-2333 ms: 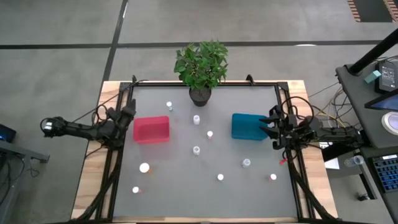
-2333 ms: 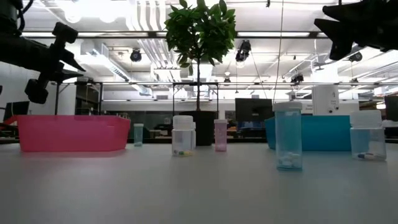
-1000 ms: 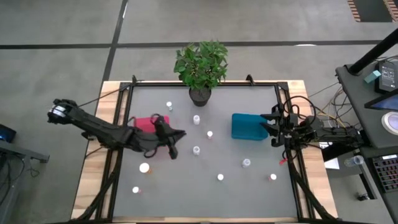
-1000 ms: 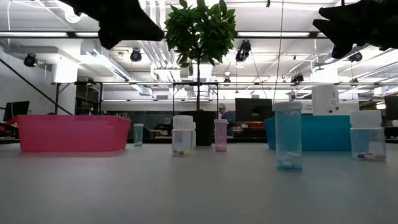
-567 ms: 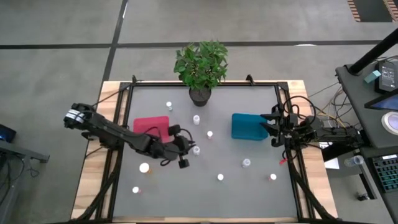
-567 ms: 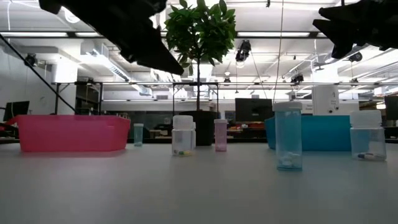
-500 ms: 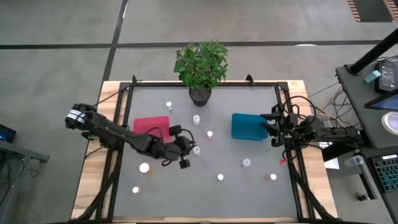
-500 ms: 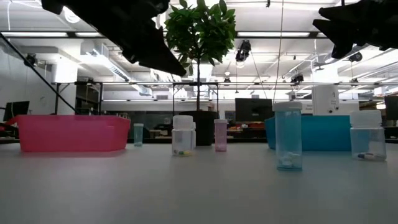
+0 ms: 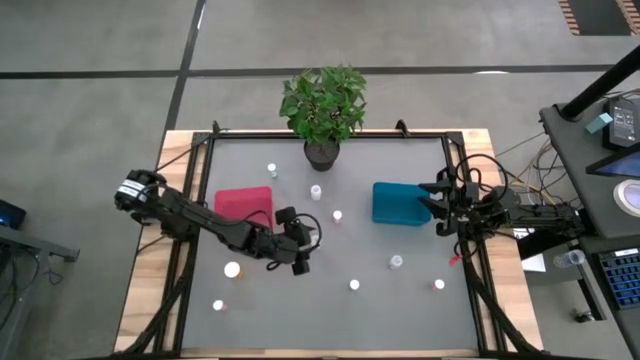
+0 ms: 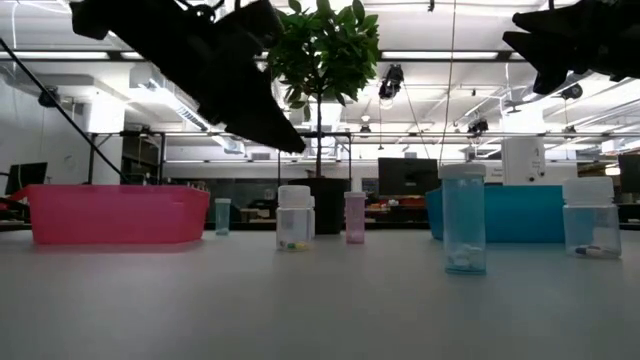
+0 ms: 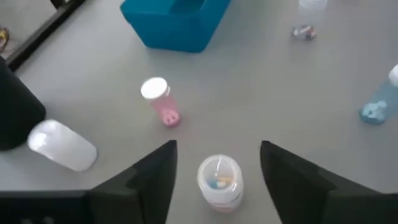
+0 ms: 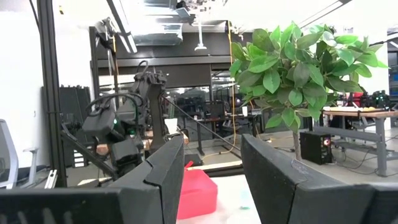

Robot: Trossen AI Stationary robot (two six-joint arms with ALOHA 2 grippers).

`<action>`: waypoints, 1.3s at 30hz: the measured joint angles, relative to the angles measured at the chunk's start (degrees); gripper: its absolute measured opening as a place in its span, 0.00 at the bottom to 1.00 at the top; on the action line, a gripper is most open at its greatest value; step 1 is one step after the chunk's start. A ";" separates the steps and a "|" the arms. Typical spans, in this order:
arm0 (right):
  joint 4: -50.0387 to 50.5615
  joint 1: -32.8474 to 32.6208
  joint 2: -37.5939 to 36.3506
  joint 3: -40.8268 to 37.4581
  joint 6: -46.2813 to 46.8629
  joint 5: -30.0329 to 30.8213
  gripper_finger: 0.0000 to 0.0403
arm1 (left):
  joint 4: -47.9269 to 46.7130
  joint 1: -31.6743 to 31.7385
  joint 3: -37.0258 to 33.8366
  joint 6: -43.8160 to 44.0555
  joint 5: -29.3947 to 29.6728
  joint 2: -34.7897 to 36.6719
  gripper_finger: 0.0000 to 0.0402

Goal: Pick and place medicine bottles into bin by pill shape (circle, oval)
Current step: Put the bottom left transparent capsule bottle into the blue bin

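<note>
Grey counter (image 9: 400,320) carries two bins in the high view: a red bin (image 9: 243,204) left of centre and a teal-blue bin (image 9: 397,203) right of centre, with a black-potted plant (image 9: 322,112) at the upper middle edge. Both bins are empty. White-capped medicine bottles stand scattered between and below the bins: one at the upper left near the plant (image 9: 272,170), one just below the pot (image 9: 316,191), a pink-tinted one at centre (image 9: 337,215), one at the lower left (image 9: 232,269), another lower still (image 9: 218,305), one at lower centre (image 9: 354,285), a bluish clear one (image 9: 396,262) and one toward the lower right (image 9: 439,285). The left gripper (image 9: 305,248) reaches in from the left edge to the middle of the frame, below the red bin's right end, and hangs above a clear bottle (image 11: 219,182) that shows yellow and blue pills through its body; in the left wrist view its fingers (image 11: 146,180) stand apart on either side of that bottle without touching it. The same view shows the pink bottle (image 11: 160,101) holding pink pills. The right gripper (image 9: 432,205) waits raised at the right end of the teal-blue bin, its fingers (image 12: 163,180) parted and holding nothing.
</note>
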State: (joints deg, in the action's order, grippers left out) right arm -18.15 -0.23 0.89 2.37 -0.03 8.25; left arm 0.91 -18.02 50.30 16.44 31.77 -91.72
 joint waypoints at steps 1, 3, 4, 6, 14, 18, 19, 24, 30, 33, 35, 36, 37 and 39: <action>0.01 0.00 0.00 0.00 0.00 0.00 0.37 | 0.01 0.00 0.00 0.03 -0.05 -0.57 0.57; 0.17 0.00 0.00 0.00 0.02 -0.02 0.37 | 0.03 0.00 -0.03 -0.24 -0.12 -1.54 0.59; 0.24 0.00 0.00 0.00 0.00 0.00 0.37 | 0.11 0.00 -0.04 -0.26 -0.14 -2.06 0.60; 0.28 0.00 0.00 0.00 0.00 -0.02 0.37 | 0.11 0.00 -0.02 -0.28 -0.25 -2.96 0.61; 0.33 0.00 0.00 0.00 -0.02 -0.02 0.37 | 0.30 0.45 -0.02 -0.33 -0.31 -5.35 0.61; 0.33 0.00 0.00 0.00 -0.02 -0.02 0.37 | 0.52 0.88 -0.02 -0.78 -0.35 -6.37 0.61; 0.33 0.00 0.00 0.00 -0.02 -0.02 0.37 | 0.37 0.92 -0.02 -0.81 -0.38 -6.62 0.61; 0.34 0.00 0.02 0.00 -0.02 -0.01 0.37 | 0.23 1.16 0.27 -3.11 -0.69 -7.99 0.61; 0.74 0.00 0.04 0.00 -0.24 0.31 0.37 | 0.76 1.16 0.72 -5.07 -1.54 -8.30 0.59; 0.76 0.00 0.04 0.00 -0.24 0.86 0.37 | 0.72 1.16 0.70 -5.11 -1.54 -7.81 0.52; 0.86 0.01 0.04 0.00 -0.21 0.98 0.37 | 0.93 1.20 0.70 -5.32 -1.51 -7.56 0.46; 0.90 0.00 0.04 0.00 -0.20 0.98 0.37 | 0.94 1.18 0.70 -5.40 -1.53 -7.54 0.43; 0.90 0.00 0.04 0.00 -0.22 0.98 0.37 | 0.91 1.18 0.68 -5.42 -1.49 -7.54 0.40; 0.94 0.00 0.04 0.00 -0.22 0.97 0.37 | 0.91 1.18 0.68 -5.42 -1.51 -7.50 0.34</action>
State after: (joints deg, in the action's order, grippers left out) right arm -17.21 -0.23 0.93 2.37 -0.25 9.22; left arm 1.81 -16.84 50.98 11.03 30.26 -99.22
